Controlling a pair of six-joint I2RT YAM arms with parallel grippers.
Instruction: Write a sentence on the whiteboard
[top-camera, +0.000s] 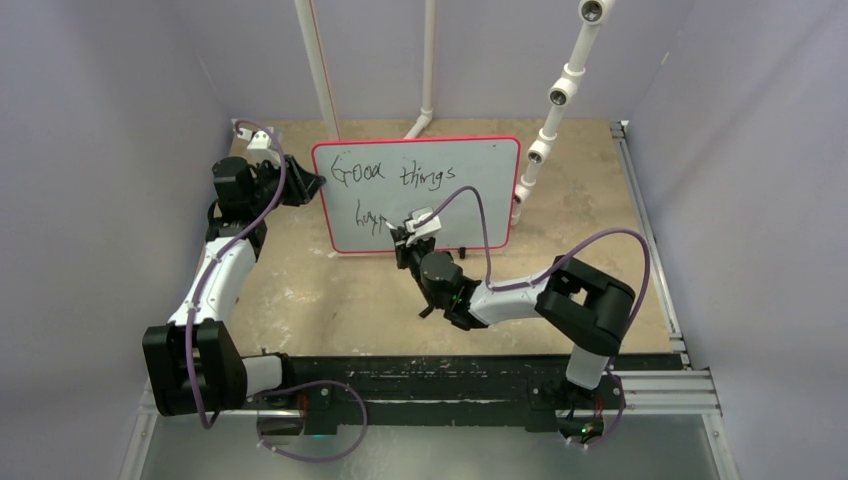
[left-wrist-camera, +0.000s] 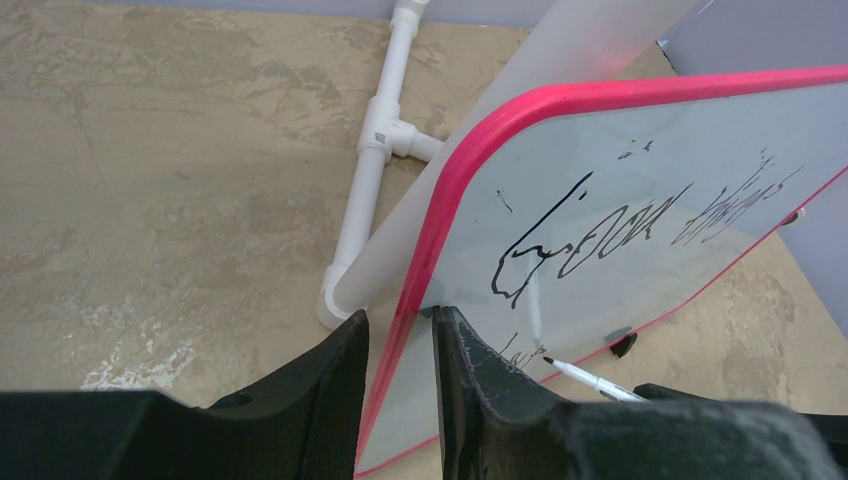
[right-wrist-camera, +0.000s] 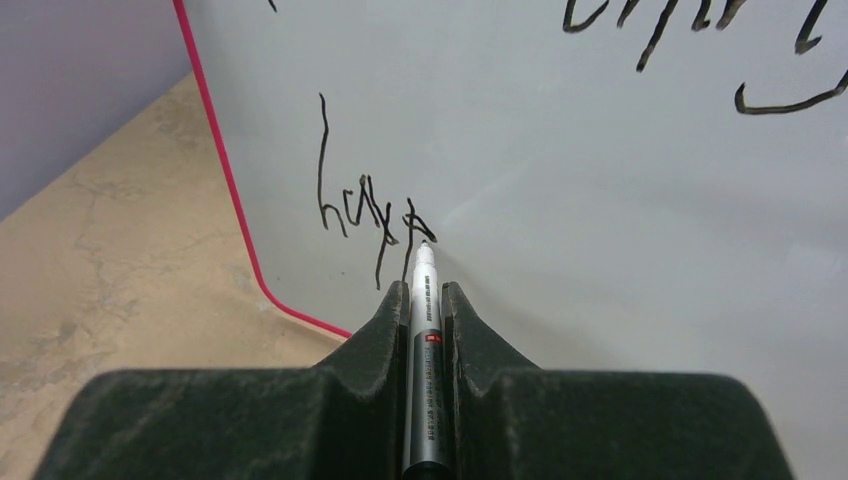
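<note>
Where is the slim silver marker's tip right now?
Right wrist view: the marker, clamped in the right gripper, meets the red-rimmed whiteboard lower left, where the second line ends.

Tan mottled table sat boxed in by lavender walls. At the table's back edge: a thin white upright pipe, a second white pipe ending in an elbow, and a jointed pipe leaning off back-right. An aluminium rail ran along the table's right edge.
</note>
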